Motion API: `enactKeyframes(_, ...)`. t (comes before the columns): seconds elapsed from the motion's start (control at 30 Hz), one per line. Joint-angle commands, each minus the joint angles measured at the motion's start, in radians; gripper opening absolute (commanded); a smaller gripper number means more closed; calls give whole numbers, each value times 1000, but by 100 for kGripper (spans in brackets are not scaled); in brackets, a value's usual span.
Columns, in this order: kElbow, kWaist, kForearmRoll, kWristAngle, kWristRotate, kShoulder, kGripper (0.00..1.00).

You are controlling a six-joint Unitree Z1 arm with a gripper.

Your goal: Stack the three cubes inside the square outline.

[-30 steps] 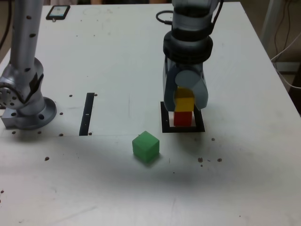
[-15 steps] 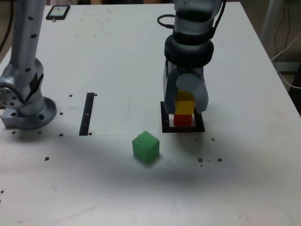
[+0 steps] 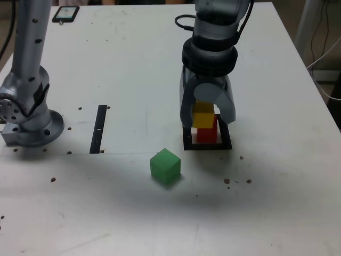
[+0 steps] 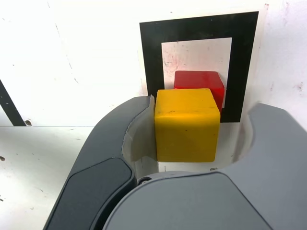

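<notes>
Straddling: my gripper hangs over the stack, jaws parted.
Yellow cube: between my fingers, one touching it, gap at the other; on red cube.
Square outline: beneath my fingertips, red cube inside.
Green cube: apart from them, outside.

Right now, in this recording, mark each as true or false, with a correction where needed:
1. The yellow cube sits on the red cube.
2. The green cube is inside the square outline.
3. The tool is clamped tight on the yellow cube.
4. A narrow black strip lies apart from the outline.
1. True: the yellow cube rests on the red cube.
2. False: the green cube lies on the table, outside the square outline.
3. False: in the wrist view the tool has a gap on one side of the yellow cube.
4. True: the black strip lies toward the exterior view's left.
</notes>
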Motion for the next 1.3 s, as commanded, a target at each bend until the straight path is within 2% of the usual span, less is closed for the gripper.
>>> enactKeyframes(0.0, -9, -8, 8, 3, 2, -14, 99)
enactKeyframes(0.17, -4, -37, 17, 11, 2, -53, 99)
enactKeyframes(0.43, 96, -91, 16, 33, 2, -170, 99)
enactKeyframes(0.6, 188, -129, 11, 26, -1, -242, 99)
enactKeyframes(0.77, 315, -168, -22, 3, 6, -282, 99)
enactKeyframes(0.87, 347, -207, -45, -10, 71, -291, 99)
enactKeyframes(1.1, 368, -314, -49, -24, 340, -318, 99)
enactKeyframes(1.27, 388, -392, -72, -6, 388, -292, 99)
